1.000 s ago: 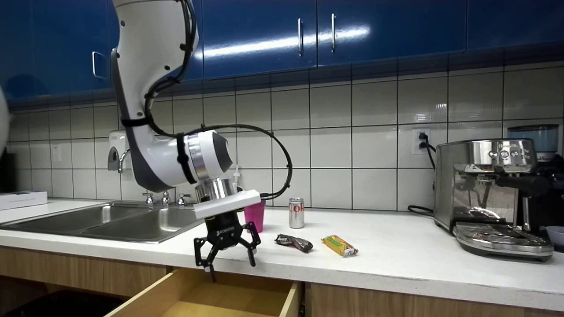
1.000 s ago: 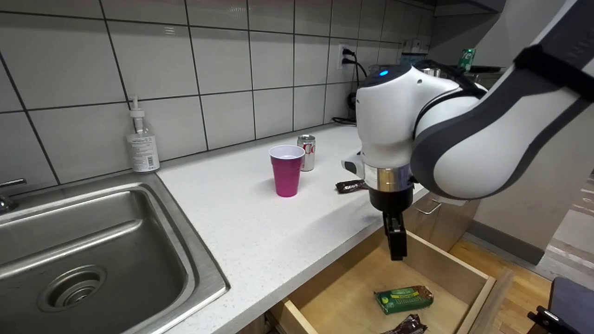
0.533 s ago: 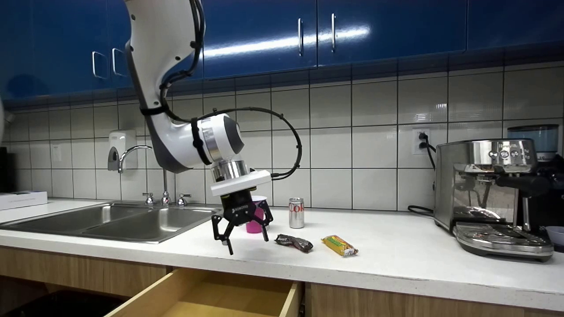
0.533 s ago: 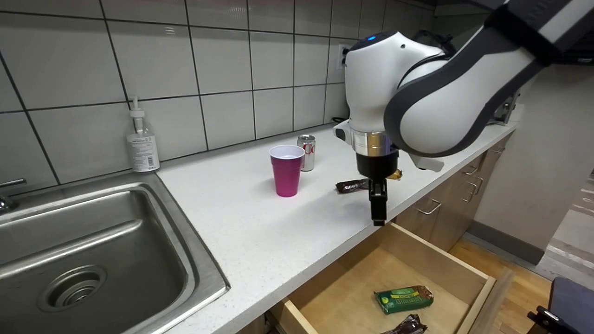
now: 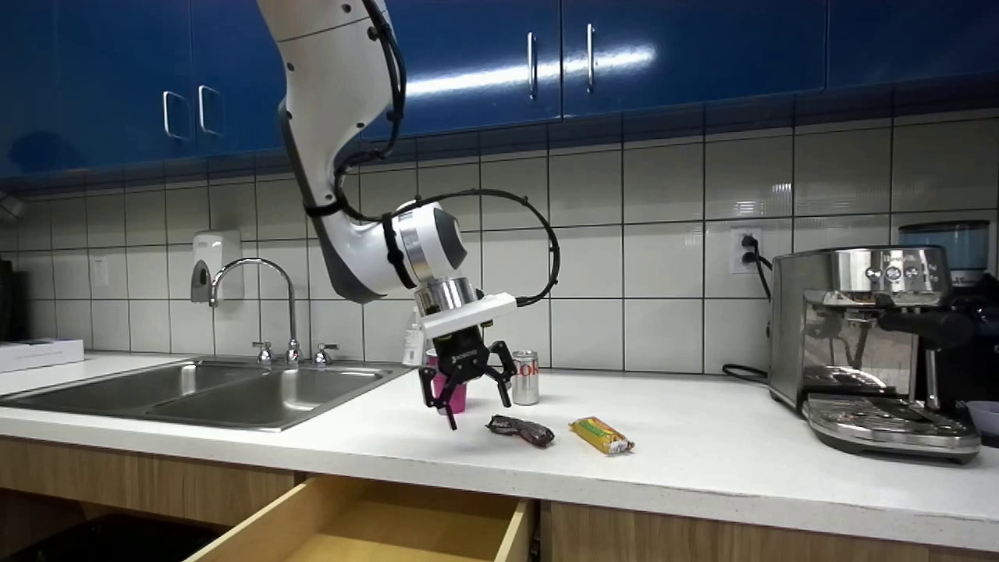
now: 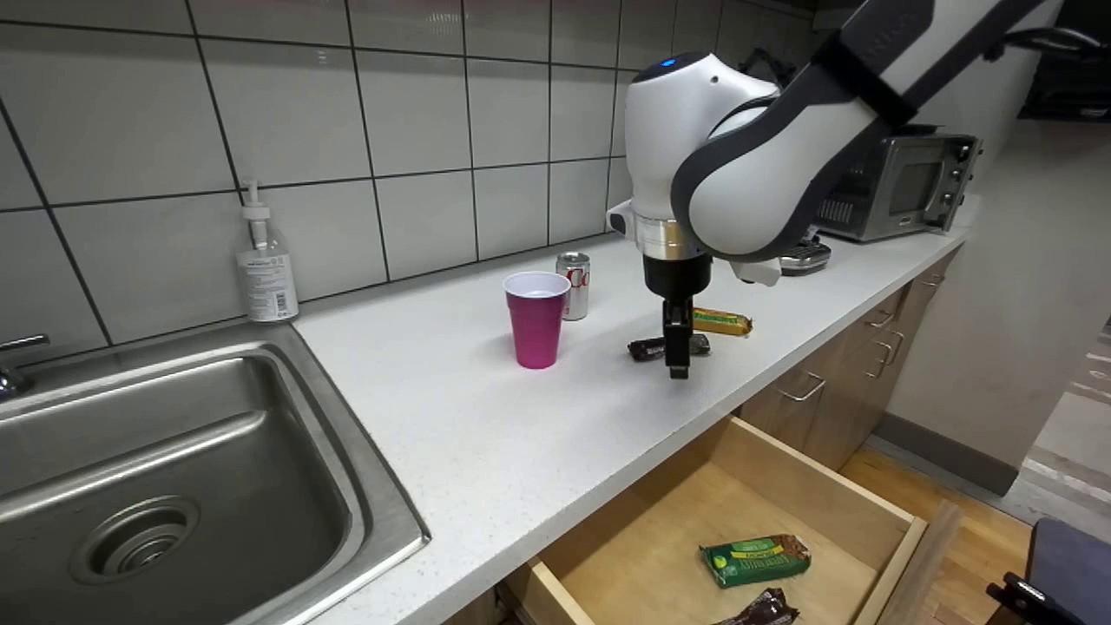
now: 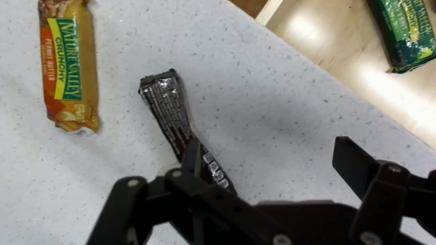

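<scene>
- The tool [image 5: 480, 417] hangs over the worktop [image 5: 702, 437], its jaws spread wide with nothing between them.
- Nearest to it is the dark bar [image 7: 173, 120], lying flat on the worktop. No contact between the two shows; how high the jaws hang above it is hard to judge.
- In the wrist view the gap between the jaws sits to the right of the dark bar, not over it: the left jaw hides part of the bar's lower end, while the right jaw is well apart from it.
- The dark bar's long axis slants steeply in that view, upper left to lower right, so it runs more across the line from jaw to jaw than along it. Most of its length reaches up and left of the gap.
- There is only one arm.
- The yellow bar [image 7: 69, 68] lies near the dark bar, on its far side from the tool.
- The cup [image 6: 536, 321] and the can [image 6: 578, 299] stand upright on the worktop, near each other.
- Below the worktop's edge the drawer [image 6: 660, 529] is pulled out, with the green bar [image 6: 755, 560] and a dark wrapper [image 6: 765, 608], cut off by the frame, inside.
</scene>
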Robot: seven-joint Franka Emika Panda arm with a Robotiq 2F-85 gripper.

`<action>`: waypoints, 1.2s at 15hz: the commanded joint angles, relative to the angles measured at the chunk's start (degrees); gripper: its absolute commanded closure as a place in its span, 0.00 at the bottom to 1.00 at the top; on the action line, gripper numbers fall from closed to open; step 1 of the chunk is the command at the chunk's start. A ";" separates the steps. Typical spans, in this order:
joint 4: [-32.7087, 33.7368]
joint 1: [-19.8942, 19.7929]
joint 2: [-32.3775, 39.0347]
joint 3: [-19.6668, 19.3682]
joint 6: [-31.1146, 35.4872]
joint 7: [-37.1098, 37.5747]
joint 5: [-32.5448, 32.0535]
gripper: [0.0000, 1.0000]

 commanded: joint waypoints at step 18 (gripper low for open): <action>26.19 -6.29 16.62 2.68 -17.16 -19.66 11.44 0.00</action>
